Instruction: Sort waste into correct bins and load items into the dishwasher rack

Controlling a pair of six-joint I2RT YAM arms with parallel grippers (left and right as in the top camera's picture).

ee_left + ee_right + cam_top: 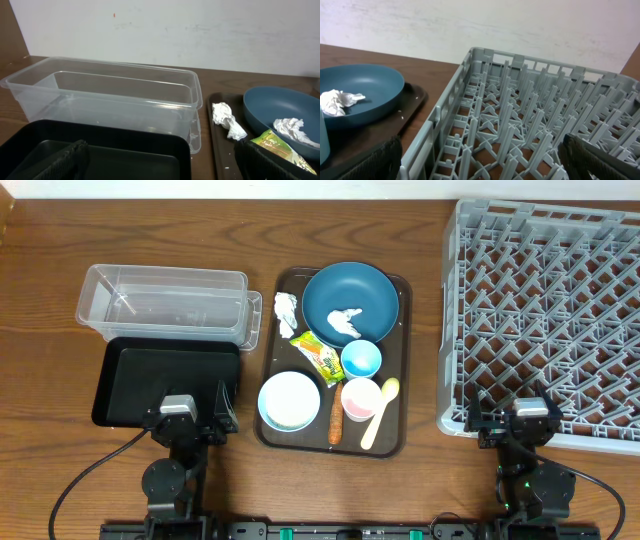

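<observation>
Sorting looks not yet begun. The clear tub (160,300) and black tray (150,375) at left hold nothing, and the dishwasher rack (560,300) at right is bare. Everything sits on the brown serving tray (398,340) mid-frame:

- the dark blue bowl (365,295), with a crumpled tissue (343,322) inside it
- a second tissue (286,313)
- the snack wrapper (320,357)
- the carrot (336,423)
- the white bowl (289,400)
- the light-blue cup (361,359)
- the pink cup (360,399)
- the spoon (380,412)

The left jaws stand wide open over the black tray's lower edge. The right jaws stand wide open over the rack's lower edge. Both grip nothing and are well apart from the serving tray's contents.
</observation>
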